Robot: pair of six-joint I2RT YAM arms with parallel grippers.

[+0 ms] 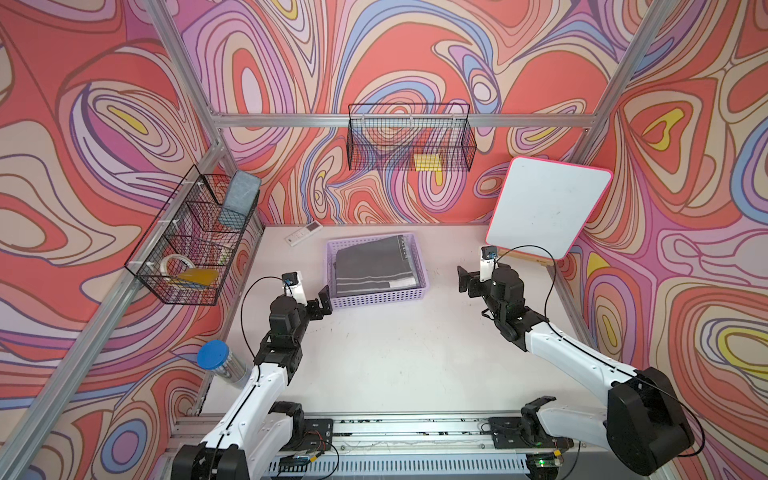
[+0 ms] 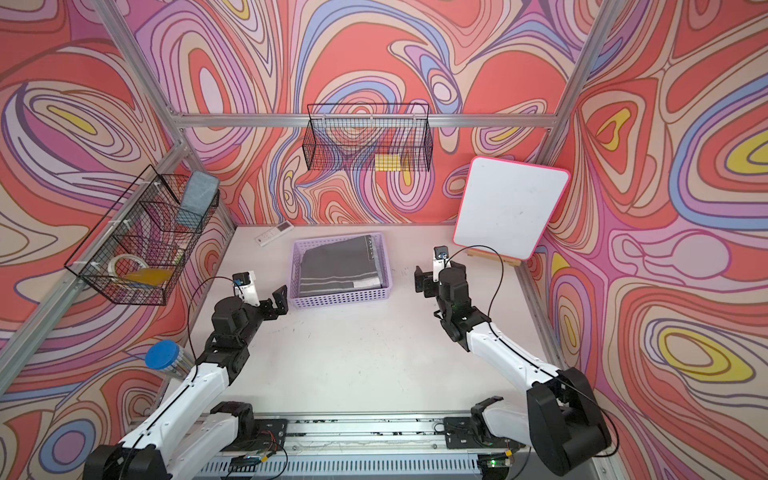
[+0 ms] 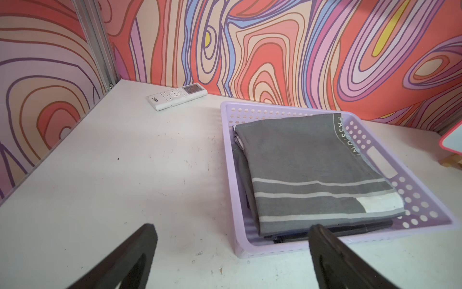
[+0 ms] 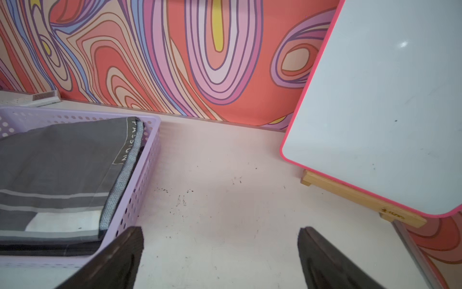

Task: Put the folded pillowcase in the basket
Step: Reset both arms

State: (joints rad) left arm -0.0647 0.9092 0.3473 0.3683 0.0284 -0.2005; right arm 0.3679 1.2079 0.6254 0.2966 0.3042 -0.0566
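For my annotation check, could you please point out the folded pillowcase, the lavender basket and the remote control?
folded pillowcase [image 1: 371, 266]: in a top view, middle of its grey top face.
lavender basket [image 1: 376, 298]: in a top view, its perforated near wall.
remote control [image 3: 176, 97]: left wrist view, its keypad.

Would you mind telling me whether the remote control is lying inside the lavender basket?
No, the remote control lies on the table, clear of the basket.

Your two top views sit high above the arm bases and look down and forward across the whole worktop [image 1: 395, 353] to the back wall [image 1: 291, 178], near twins of each other. Each wrist cam rides low and close behind its own fingers [image 3: 130, 255], facing that back wall. Both catch the basket [image 3: 231, 162], which the top views show too.
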